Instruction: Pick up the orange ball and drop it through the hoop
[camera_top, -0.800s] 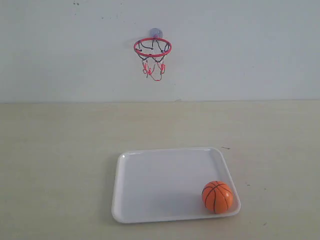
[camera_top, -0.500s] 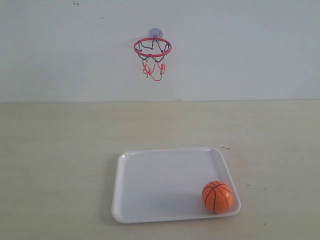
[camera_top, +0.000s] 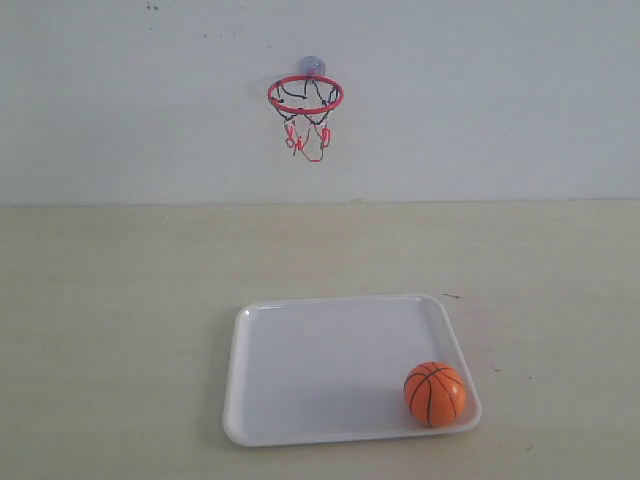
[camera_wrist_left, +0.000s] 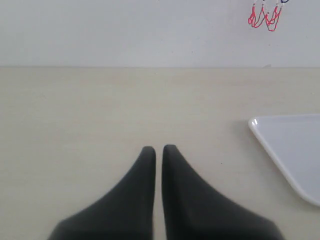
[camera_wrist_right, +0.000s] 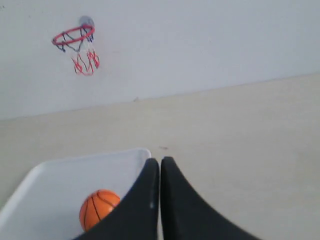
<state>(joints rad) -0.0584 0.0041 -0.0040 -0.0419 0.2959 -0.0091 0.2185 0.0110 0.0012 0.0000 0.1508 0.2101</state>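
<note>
The orange ball (camera_top: 435, 394) with black seams rests in the near right corner of a white tray (camera_top: 300, 370). The hoop (camera_top: 305, 96), red ring with black-and-red net, hangs on the back wall by a bluish suction cup. No gripper shows in the exterior view. In the right wrist view my right gripper (camera_wrist_right: 159, 161) is shut and empty, with the ball (camera_wrist_right: 98, 208) beside and partly behind one finger, the hoop (camera_wrist_right: 74, 36) far off. In the left wrist view my left gripper (camera_wrist_left: 158, 149) is shut on nothing over bare table, away from the tray (camera_wrist_left: 290, 150).
A pale beige table (camera_top: 120, 300) spreads round the tray and meets a plain white wall (camera_top: 500, 100) at the back. The tray's raised rim encloses the ball. The net's red loops (camera_wrist_left: 264, 17) show in the left wrist view.
</note>
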